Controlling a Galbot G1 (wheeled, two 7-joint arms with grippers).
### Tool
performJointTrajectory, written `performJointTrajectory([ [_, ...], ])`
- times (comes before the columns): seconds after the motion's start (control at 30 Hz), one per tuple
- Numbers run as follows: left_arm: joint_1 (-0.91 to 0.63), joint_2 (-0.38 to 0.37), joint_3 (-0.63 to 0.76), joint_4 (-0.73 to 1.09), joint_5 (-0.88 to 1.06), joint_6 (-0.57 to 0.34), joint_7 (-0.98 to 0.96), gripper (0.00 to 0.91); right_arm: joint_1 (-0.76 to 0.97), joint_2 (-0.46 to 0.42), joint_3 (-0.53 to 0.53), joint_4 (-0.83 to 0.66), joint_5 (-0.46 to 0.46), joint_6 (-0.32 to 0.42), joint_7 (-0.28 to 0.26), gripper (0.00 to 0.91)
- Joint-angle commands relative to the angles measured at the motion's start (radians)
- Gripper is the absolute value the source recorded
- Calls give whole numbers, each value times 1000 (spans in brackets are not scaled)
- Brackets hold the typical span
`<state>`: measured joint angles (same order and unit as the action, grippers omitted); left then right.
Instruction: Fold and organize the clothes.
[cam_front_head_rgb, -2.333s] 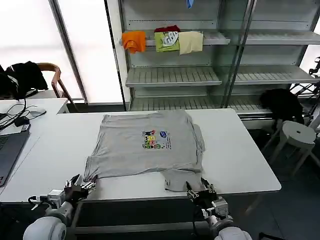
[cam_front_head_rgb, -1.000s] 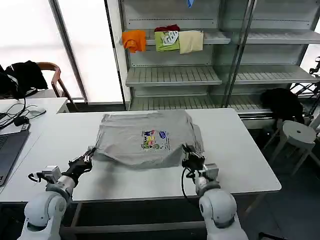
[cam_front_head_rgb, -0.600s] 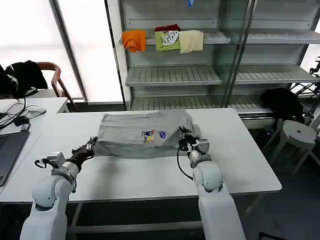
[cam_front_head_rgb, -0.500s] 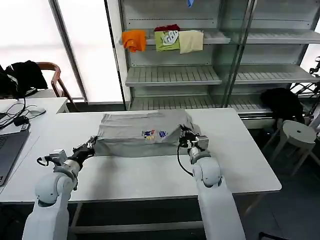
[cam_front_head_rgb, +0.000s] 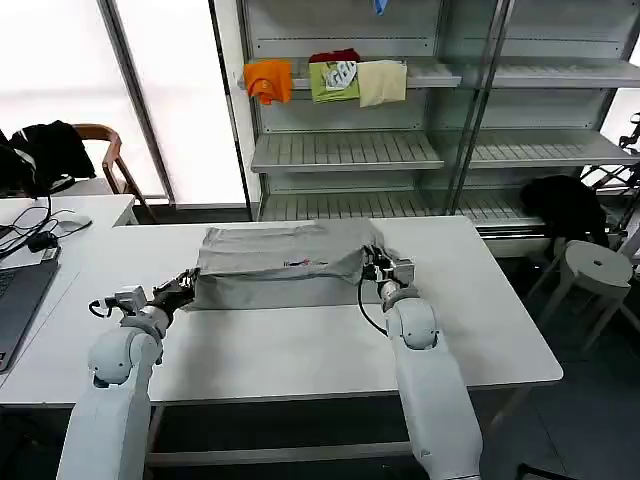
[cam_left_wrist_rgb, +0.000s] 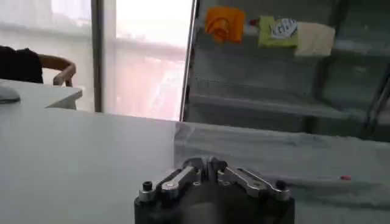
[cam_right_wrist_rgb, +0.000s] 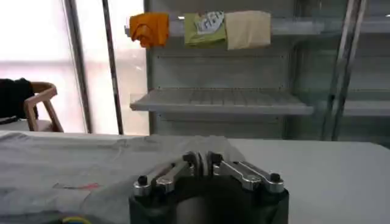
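Lying across the far middle of the white rectangular table (cam_front_head_rgb: 300, 345), the light grey short-sleeved shirt (cam_front_head_rgb: 275, 272) is doubled over on itself, its near half carried back over its far half so that just a thin strip of the multicoloured chest print (cam_front_head_rgb: 305, 263) peeks out along the fold. The left tool (cam_front_head_rgb: 186, 282) sits at the shirt's left near corner, its fingers drawn together on the fabric edge; in the left wrist view the left tool (cam_left_wrist_rgb: 208, 165) shows both fingers meeting at the tips, with grey cloth spread just beyond them. The right tool (cam_front_head_rgb: 374, 262) is at the shirt's right near corner, likewise closed on the cloth; in the right wrist view the right tool (cam_right_wrist_rgb: 205, 159) has its fingertips pressed together and shirt fabric bunched beside it. Behind the table stands a metal shelf unit (cam_front_head_rgb: 345, 152), and on its upper shelf rest small orange, green and cream folded garments (cam_front_head_rgb: 325, 80). Left of the table, a wooden chair (cam_front_head_rgb: 100, 150) carries a black garment (cam_front_head_rgb: 40, 152).
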<state>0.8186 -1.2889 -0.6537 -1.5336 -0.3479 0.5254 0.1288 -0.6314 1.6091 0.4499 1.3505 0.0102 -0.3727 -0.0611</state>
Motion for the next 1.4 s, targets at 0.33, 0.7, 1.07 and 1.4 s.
performJointTrajectory([
  [0.33, 102, 31, 3, -70, 145, 50, 9, 907, -226, -52, 0, 279, 18, -137, -41, 907],
  [0.7, 135, 39, 3, -64, 175, 51, 11, 907, -319, -76, 45, 309, -4, -168, -30, 907],
  [1.07, 118, 25, 7, -35, 203, 50, 18, 907, -308, -75, 56, 272, -27, -166, -19, 524],
  [1.4, 127, 21, 9, -28, 220, 51, 37, 10, -310, -68, 45, 270, -37, -160, -29, 0],
])
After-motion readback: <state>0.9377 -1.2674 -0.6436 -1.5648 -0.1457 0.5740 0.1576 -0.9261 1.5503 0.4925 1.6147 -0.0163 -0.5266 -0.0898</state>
